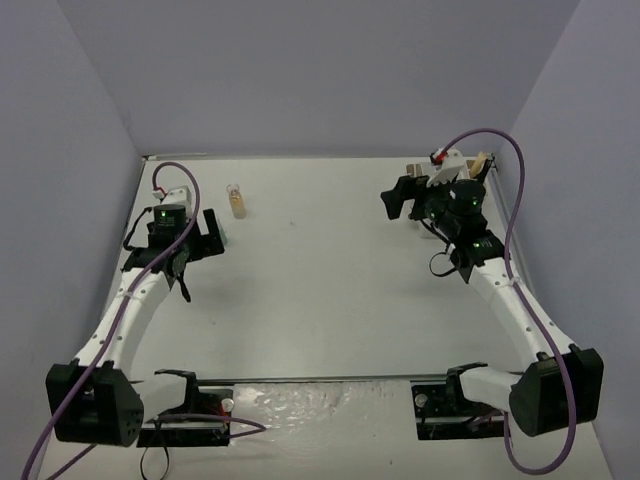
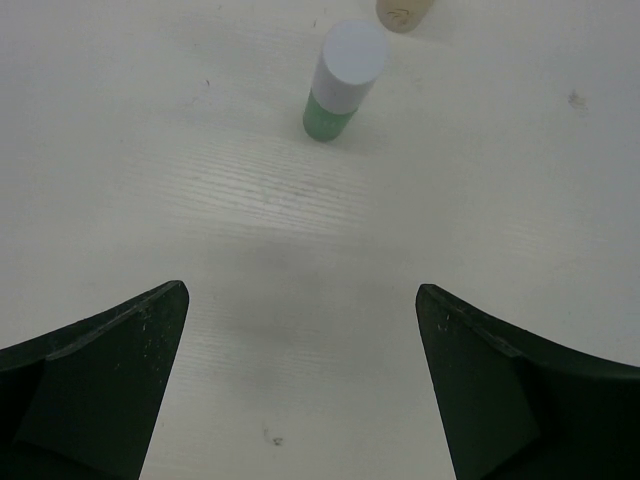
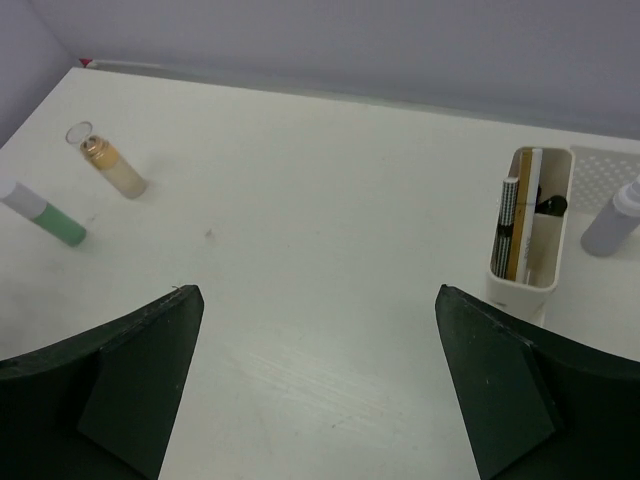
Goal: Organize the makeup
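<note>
Both empty: left fingers [image 2: 100, 380], right fingers [image 3: 110, 390] hanging spread wide. small green white-capped bottle [image 2: 338, 90] standing on desk [image 2: 250, 220]: looking light, slick, tippy. Best pinching across green body.

The white table [image 1: 330, 290] is viewed steeply from above and behind the arm bases. The left wrist view is held close and aimed nearly straight down; the right wrist view is held higher and angled obliquely across the tabletop. A small green bottle with a white cap [image 2: 338, 88] [image 3: 47, 216] and a small amber bottle with a clear cap [image 3: 110, 168] are shared by both wrist views.
</note>
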